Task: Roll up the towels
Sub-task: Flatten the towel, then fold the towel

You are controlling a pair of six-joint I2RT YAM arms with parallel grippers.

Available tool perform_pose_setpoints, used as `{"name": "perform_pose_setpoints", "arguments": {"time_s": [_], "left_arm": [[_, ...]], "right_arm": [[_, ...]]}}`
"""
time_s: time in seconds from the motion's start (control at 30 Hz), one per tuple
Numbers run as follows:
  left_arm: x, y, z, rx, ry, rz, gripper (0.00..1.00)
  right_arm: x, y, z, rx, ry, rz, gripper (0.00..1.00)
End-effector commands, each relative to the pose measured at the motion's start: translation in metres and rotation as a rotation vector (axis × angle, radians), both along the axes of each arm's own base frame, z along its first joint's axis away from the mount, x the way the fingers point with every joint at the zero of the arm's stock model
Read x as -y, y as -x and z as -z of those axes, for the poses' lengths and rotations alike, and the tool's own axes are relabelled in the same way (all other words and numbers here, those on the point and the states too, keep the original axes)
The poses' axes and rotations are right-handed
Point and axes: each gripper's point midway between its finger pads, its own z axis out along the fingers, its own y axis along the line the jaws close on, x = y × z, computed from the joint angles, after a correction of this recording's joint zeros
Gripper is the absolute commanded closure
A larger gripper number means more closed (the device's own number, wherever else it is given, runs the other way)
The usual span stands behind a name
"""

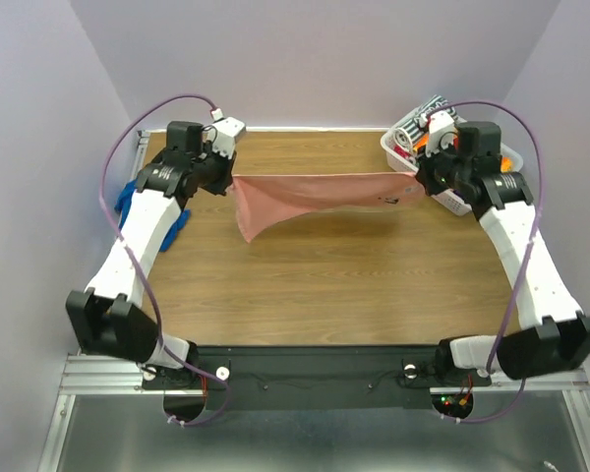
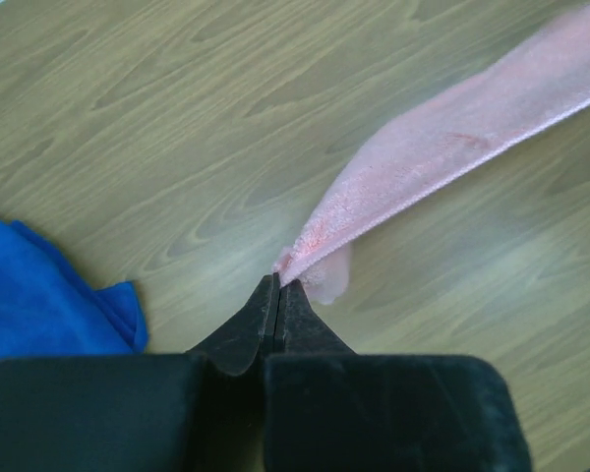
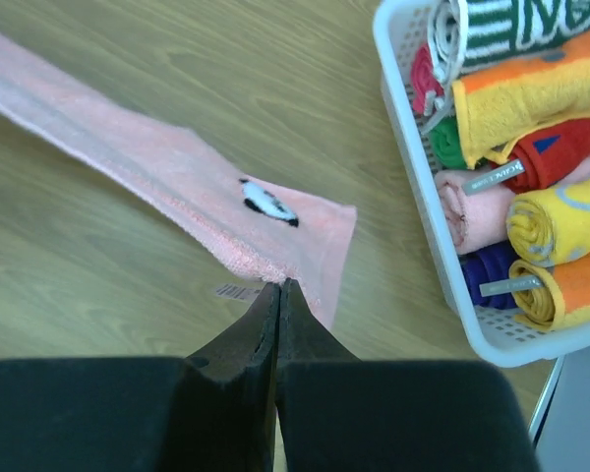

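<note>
The salmon pink towel [image 1: 305,194] hangs stretched across the far part of the table between both grippers, its lower left corner drooping. My left gripper [image 1: 231,180] is shut on the towel's left corner [image 2: 320,246]. My right gripper [image 1: 420,179] is shut on its right corner [image 3: 275,251], beside a small black-and-white label [image 3: 268,203]. The royal blue towel [image 1: 128,202] lies crumpled at the table's left edge under the left arm; it also shows in the left wrist view [image 2: 49,295].
A white basket [image 1: 405,157] at the far right corner holds several rolled towels, orange, red, green and black-and-white [image 3: 531,88]. It stands close behind the right gripper. A wooden tabletop [image 1: 324,285] stretches below the towel.
</note>
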Motion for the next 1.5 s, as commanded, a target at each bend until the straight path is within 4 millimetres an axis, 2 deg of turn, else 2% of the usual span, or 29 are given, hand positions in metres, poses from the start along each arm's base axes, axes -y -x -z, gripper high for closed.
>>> {"name": "perform_pose_setpoints", "arguments": {"time_s": [0.0,0.07,0.1,0.2,0.3,0.33,0.37,0.43,0.47,0.5,0.53,0.57,0.63,0.67,0.7,0.77,0.8,0.87,0.9,0.97,1.03,1.07,1.1,1.13,1.17,1.23,1.3,1.37,1.47], "left_arm": [[-0.007,0.048,-0.034,0.062,0.004,0.050,1.00],[-0.010,0.066,-0.040,0.058,-0.021,0.081,1.00],[-0.012,0.076,-0.049,0.084,-0.023,0.091,1.00],[-0.016,0.096,-0.058,0.105,-0.037,0.118,1.00],[-0.019,0.092,-0.055,0.089,-0.057,0.107,1.00],[-0.018,0.086,-0.046,0.055,-0.072,0.111,1.00],[-0.019,0.084,-0.046,0.059,-0.075,0.107,1.00],[-0.018,0.067,-0.032,0.021,-0.096,0.103,1.00],[-0.017,0.060,-0.027,0.011,-0.101,0.100,1.00],[-0.018,0.048,-0.010,-0.034,-0.121,0.091,1.00],[-0.016,0.039,-0.004,-0.039,-0.129,0.095,1.00],[-0.017,0.029,0.015,-0.078,-0.136,0.095,1.00],[-0.013,0.009,0.026,-0.054,-0.135,0.098,1.00],[-0.012,0.003,0.037,-0.059,-0.140,0.103,1.00],[-0.011,-0.007,0.054,-0.082,-0.149,0.101,1.00],[-0.009,-0.027,0.064,-0.059,-0.151,0.092,1.00],[-0.010,-0.041,0.076,-0.061,-0.157,0.089,1.00],[-0.012,-0.055,0.082,-0.058,-0.165,0.076,1.00],[-0.012,-0.060,0.094,-0.081,-0.176,0.075,1.00],[-0.015,-0.067,0.095,-0.078,-0.184,0.077,1.00],[-0.012,-0.061,0.094,-0.079,-0.182,0.113,1.00],[-0.013,-0.053,0.100,-0.096,-0.183,0.120,1.00],[-0.013,-0.048,0.094,-0.082,-0.179,0.126,0.99],[-0.015,-0.041,0.098,-0.089,-0.190,0.136,0.98],[-0.017,-0.028,0.110,-0.121,-0.196,0.146,0.97],[-0.019,-0.013,0.110,-0.115,-0.200,0.162,0.96],[-0.021,0.010,0.124,-0.141,-0.210,0.192,0.96],[-0.024,0.024,0.140,-0.171,-0.220,0.183,0.95],[-0.020,0.031,0.148,-0.187,-0.210,0.204,0.97]], "right_arm": [[0.007,0.033,-0.029,0.103,0.044,-0.036,0.99],[0.008,0.051,-0.038,0.117,0.041,-0.053,0.99],[0.008,0.063,-0.051,0.154,0.033,-0.056,0.99],[0.009,0.081,-0.056,0.149,0.028,-0.064,0.99],[0.008,0.084,-0.049,0.103,0.028,-0.066,0.99],[0.009,0.078,-0.034,0.059,0.040,-0.066,0.99],[0.009,0.074,-0.027,0.036,0.044,-0.066,0.99],[0.007,0.061,-0.010,-0.008,0.052,-0.068,0.99],[0.005,0.052,0.011,-0.069,0.058,-0.077,0.99],[0.003,0.046,0.023,-0.103,0.056,-0.079,0.99],[0.001,0.036,0.030,-0.107,0.052,-0.084,0.99],[-0.005,0.026,0.050,-0.158,0.042,-0.102,0.99],[-0.010,0.009,0.064,-0.161,0.024,-0.112,0.99],[-0.012,-0.002,0.084,-0.202,0.023,-0.110,1.00],[-0.015,-0.008,0.092,-0.215,0.020,-0.116,0.99],[-0.019,-0.022,0.105,-0.230,0.014,-0.135,0.99],[-0.021,-0.033,0.116,-0.243,0.017,-0.141,1.00],[-0.022,-0.042,0.121,-0.245,0.024,-0.150,0.99],[-0.021,-0.046,0.125,-0.250,0.026,-0.146,0.99],[-0.020,-0.052,0.125,-0.250,0.031,-0.146,0.99],[-0.020,-0.046,0.123,-0.246,0.023,-0.155,0.99],[-0.020,-0.042,0.123,-0.245,0.027,-0.168,0.99],[-0.020,-0.036,0.125,-0.250,0.030,-0.177,0.99],[-0.020,-0.029,0.128,-0.260,0.034,-0.190,0.99],[-0.018,-0.018,0.137,-0.279,0.044,-0.206,0.99],[-0.017,-0.003,0.149,-0.313,0.057,-0.232,0.99],[-0.013,0.013,0.165,-0.354,0.077,-0.249,0.99],[-0.014,0.022,0.173,-0.374,0.075,-0.262,0.99],[-0.017,0.025,0.182,-0.407,0.055,-0.265,0.99]]}}
